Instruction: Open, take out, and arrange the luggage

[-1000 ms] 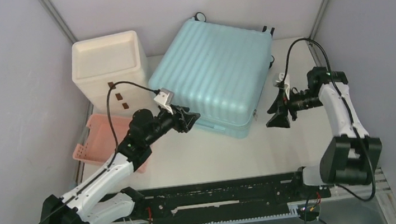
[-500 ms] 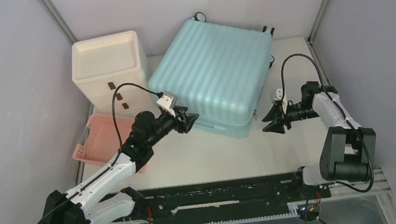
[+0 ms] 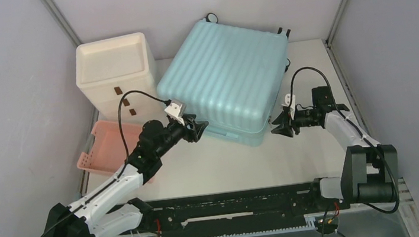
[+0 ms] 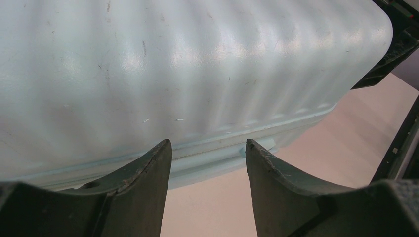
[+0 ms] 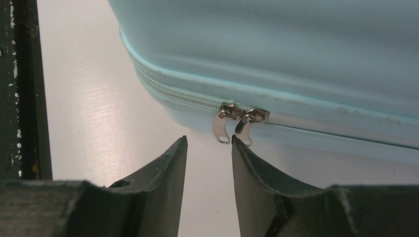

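Note:
The luggage (image 3: 224,81), a large pale aqua ribbed suitcase, lies flat and zipped shut at the back middle of the table. My left gripper (image 3: 201,129) is open at its near left edge; in the left wrist view (image 4: 207,144) the ribbed shell (image 4: 188,64) and its seam fill the frame just beyond the fingertips. My right gripper (image 3: 275,126) is open at the near right corner. In the right wrist view (image 5: 209,139) two silver zipper pulls (image 5: 239,122) hang from the luggage's zip line just beyond the fingertips, the right fingertip almost at them.
A cream-white drawer cabinet (image 3: 113,70) stands left of the luggage. A shallow pink basket (image 3: 106,151) lies in front of it, beside my left arm. Grey walls close in the back and both sides. A black rail (image 3: 235,211) runs along the near edge.
My right gripper has swung down and left toward the luggage's near right corner, reaching the zipper pulls. My left gripper has stayed at the near left edge, shifting slightly.

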Robot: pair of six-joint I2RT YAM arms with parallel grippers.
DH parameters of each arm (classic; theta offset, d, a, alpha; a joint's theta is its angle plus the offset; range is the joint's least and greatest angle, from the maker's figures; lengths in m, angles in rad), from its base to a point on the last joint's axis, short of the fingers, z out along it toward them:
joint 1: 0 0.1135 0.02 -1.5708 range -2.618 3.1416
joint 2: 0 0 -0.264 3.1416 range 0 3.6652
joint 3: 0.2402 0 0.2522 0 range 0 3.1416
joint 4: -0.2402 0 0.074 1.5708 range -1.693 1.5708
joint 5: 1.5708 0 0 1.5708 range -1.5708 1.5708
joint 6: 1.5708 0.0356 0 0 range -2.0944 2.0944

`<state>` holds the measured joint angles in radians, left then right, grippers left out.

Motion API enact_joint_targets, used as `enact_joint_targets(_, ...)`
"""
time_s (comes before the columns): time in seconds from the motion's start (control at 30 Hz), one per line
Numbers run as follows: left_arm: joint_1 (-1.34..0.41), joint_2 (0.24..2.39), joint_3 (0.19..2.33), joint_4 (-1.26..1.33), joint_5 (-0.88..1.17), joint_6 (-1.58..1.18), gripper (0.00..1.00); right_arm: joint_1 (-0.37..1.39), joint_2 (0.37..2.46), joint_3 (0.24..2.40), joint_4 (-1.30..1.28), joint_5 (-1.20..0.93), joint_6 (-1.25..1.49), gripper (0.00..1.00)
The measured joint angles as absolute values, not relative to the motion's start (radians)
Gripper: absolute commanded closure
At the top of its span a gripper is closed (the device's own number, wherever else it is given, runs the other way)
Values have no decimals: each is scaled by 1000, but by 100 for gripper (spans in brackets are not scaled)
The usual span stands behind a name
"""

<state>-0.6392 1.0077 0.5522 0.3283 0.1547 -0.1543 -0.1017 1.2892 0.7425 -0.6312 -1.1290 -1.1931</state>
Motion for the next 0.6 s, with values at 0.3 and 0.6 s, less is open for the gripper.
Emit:
enact_joint_targets(0.3, -639, 1008, 552, 328, 140, -146, 39, -49, 1278, 694, -471, -1104, -1068, 57)
enact_joint_targets(0.6, -639, 1008, 552, 328, 129, -146, 38, -10, 1219, 607, -282, -1029, -888, 67)
